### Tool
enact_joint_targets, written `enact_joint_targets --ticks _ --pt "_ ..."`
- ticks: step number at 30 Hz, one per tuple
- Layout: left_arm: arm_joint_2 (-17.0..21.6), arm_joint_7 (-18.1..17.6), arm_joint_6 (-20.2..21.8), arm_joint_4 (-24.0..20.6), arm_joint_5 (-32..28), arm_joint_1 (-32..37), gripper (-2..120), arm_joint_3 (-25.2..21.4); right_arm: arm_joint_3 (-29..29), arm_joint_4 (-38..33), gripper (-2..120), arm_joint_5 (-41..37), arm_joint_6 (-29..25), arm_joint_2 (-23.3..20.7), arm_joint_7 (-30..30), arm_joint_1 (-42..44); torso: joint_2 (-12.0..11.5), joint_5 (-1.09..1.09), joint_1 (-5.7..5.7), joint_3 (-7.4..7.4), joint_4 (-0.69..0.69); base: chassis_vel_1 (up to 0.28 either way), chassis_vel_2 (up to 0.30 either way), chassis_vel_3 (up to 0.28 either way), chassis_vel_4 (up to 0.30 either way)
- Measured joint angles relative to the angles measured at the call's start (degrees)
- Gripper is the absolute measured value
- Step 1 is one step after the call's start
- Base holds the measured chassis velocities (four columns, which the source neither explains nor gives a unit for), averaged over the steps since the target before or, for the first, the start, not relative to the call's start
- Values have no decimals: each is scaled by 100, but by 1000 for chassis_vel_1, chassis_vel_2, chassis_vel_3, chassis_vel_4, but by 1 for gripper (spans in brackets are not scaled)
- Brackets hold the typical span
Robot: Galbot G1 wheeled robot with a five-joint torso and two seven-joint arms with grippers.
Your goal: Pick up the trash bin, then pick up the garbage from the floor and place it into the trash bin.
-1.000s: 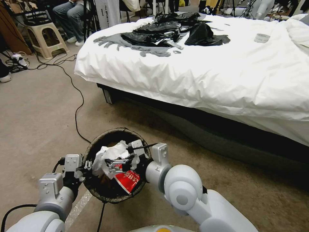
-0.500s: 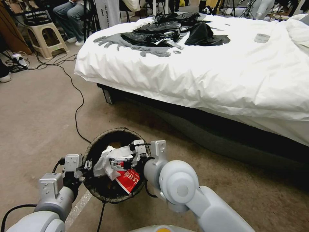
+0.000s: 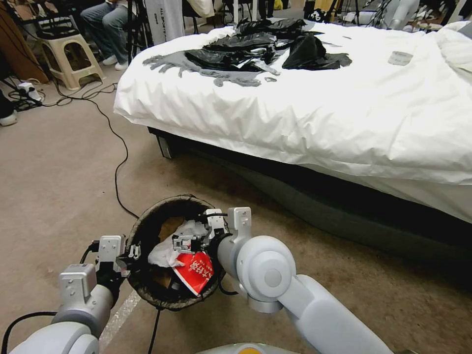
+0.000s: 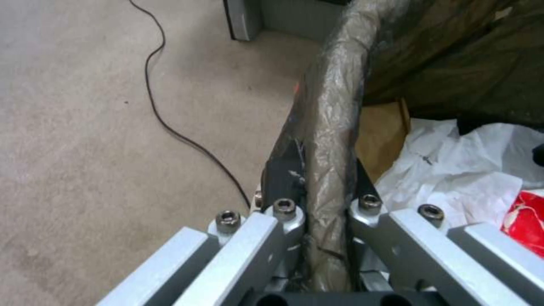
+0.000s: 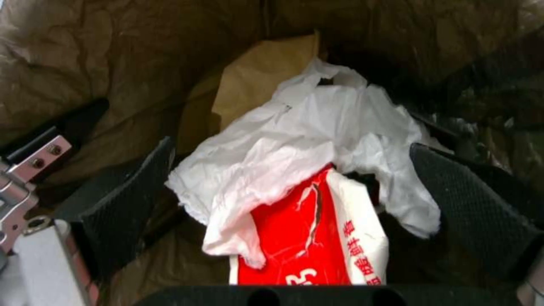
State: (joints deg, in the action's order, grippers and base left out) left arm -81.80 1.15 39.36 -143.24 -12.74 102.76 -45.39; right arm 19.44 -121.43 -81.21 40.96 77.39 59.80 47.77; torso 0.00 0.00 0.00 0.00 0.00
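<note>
The trash bin (image 3: 147,216), lined with a dark bag, hangs just above the floor in front of me. My left gripper (image 3: 132,253) is shut on its rim (image 4: 334,127), one finger inside and one outside. My right gripper (image 3: 184,242) reaches down into the bin's mouth and is open, its black pads (image 5: 130,187) standing wide apart. Between the pads, touching neither, lie a crumpled white tissue (image 5: 317,123) and a red-and-white carton (image 5: 300,238). A brown paper scrap (image 5: 261,72) leans against the lining behind them. The tissue (image 3: 164,253) and carton (image 3: 196,273) also appear in the head view.
A bed (image 3: 319,113) with a white cover fills the right and far side, with black bags (image 3: 255,49) on top. A black cable (image 3: 118,162) runs across the carpet to the bin. A beige stool (image 3: 69,56) stands far left. Open carpet lies to the left.
My right gripper has sunk lower into the bin and moved a little away from me. The white tissue is still inside the bin. The left gripper has held still.
</note>
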Motion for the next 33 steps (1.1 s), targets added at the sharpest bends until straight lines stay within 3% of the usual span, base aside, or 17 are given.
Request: enact_joint_targets --ticks 11,13,14,17,18,23,25,26,29,30,33 --pt "0 0 0 0 0 0 1 0 -14 -28 100 53 -29 -29 -58 -42 0 0 0 0 0 0 0 0 0" --pt "0 0 0 0 0 0 1 0 -96 -214 100 651 -179 -129 -631 66 0 1 0 0 1 0 0 0 0" --pt "0 0 0 0 0 0 1 0 -96 -214 100 651 -179 -129 -631 66 0 1 0 0 1 0 0 0 0" --pt "0 0 0 0 0 0 1 0 -404 -594 100 1799 -348 -354 -1814 289 0 1 0 0 0 0 0 0 0" --pt "0 0 0 0 0 0 1 0 -404 -594 100 1799 -348 -354 -1814 289 0 1 0 0 0 0 0 0 0" --pt "0 0 0 0 0 0 1 0 -1148 -1079 100 3051 -518 -729 -3080 795 0 2 0 0 0 0 0 0 0" --pt "0 0 0 0 0 0 1 0 -1547 -1204 100 4194 -1007 -1066 -3781 1158 0 1 0 0 0 0 0 0 0" --pt "0 0 0 0 0 0 1 0 -1547 -1204 100 4194 -1007 -1066 -3781 1158 0 1 0 0 0 0 0 0 0" --pt "0 0 0 0 0 0 1 0 -1980 -1217 100 5415 -1844 -1361 -4293 1872 0 1 0 0 1 0 0 0 0" --pt "0 0 0 0 0 0 1 0 -1980 -1217 100 5415 -1844 -1361 -4293 1872 0 1 0 0 1 0 0 0 0" --pt "0 0 0 0 0 0 1 0 -2628 -1138 100 6354 -2524 -1350 -4471 2710 0 1 0 0 0 0 0 0 0"
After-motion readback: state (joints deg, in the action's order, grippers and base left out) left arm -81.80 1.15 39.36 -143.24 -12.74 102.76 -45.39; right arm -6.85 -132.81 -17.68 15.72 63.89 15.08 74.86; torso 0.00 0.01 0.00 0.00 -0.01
